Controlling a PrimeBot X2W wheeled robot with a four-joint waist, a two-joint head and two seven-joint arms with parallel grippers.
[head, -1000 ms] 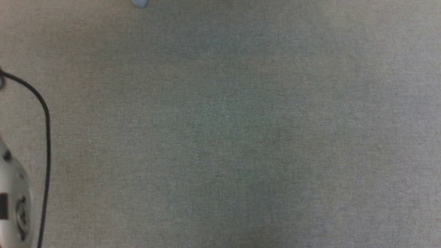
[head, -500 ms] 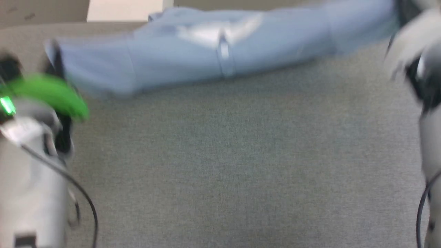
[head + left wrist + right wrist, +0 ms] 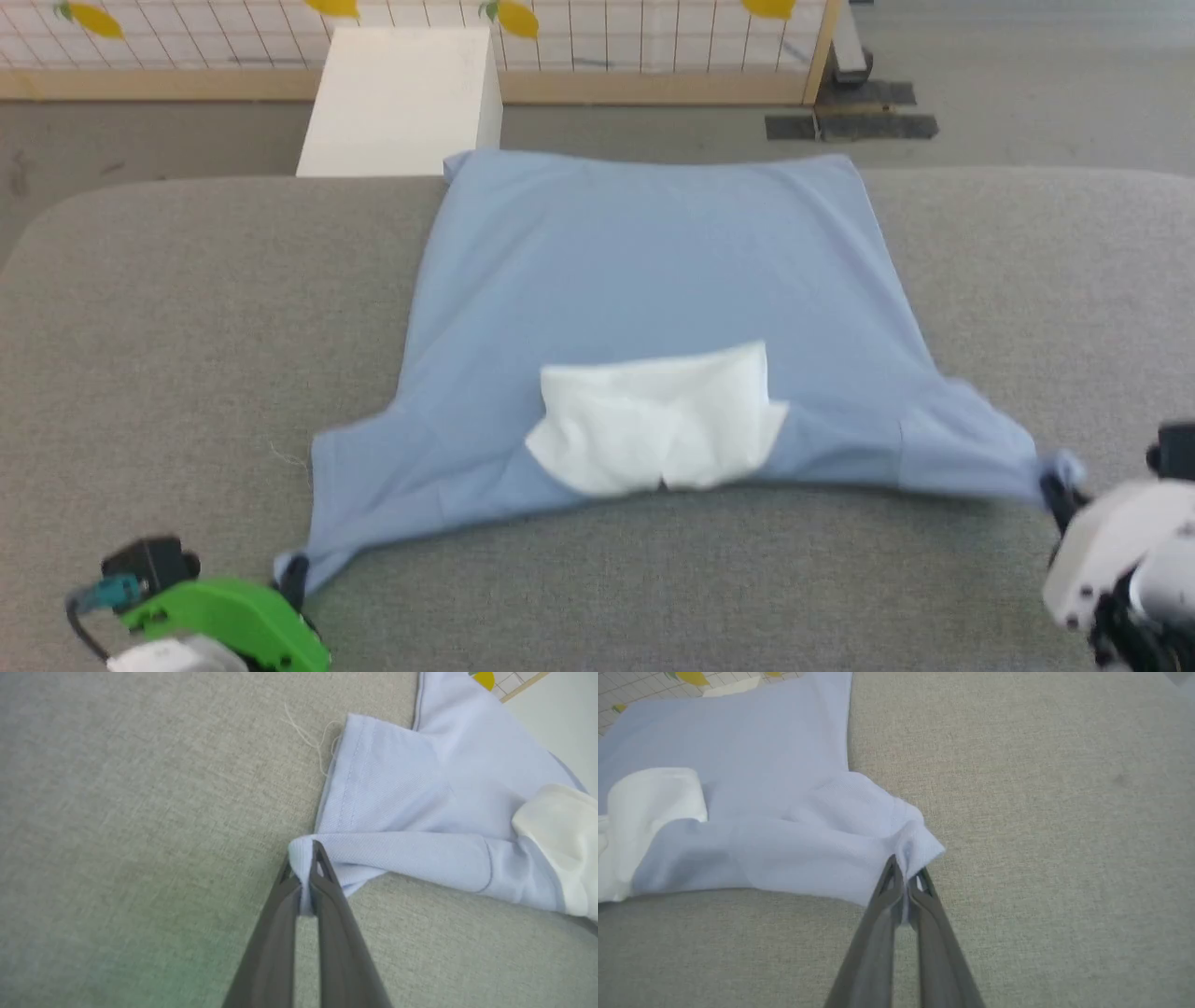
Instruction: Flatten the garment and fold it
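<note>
Down at the near corners of the shirt (image 3: pixel 653 271), both pincers are clamped on cloth. The left pincer (image 3: pixel 306 858) has the tip of the left sleeve (image 3: pixel 373 779) nipped between its fingers, and the right pincer (image 3: pixel 906 872) has the right sleeve (image 3: pixel 859 807) the same way, a bit bunched at the bite.

Between them the near edge is stretched into a line and looks slightly lifted, going by the shadow under it. The body lies spread over the grey cushion (image 3: pixel 187 308), hem at the far edge, pretty smooth. The white collar (image 3: pixel 658 425) sits near the robot, rumpled and folded over itself. A loose thread (image 3: pixel 308 737) lies just beside the left sleeve. A white box (image 3: pixel 401 98) and a grid fence (image 3: pixel 607 37) stand on the floor behind.

My read: this is the flattening bit, nearly done, with no fold started yet. To do it well I'd keep both pulls even and low, out to the sides rather than up, so the body doesn't skid off square. The left sleeve looks doubled under at the seam, so it wants a little outward tug before it's laid down. Set the tips flat on the cushion first and only then let go, or the knit will spring back into those bunches. The collar will need tidying too.
</note>
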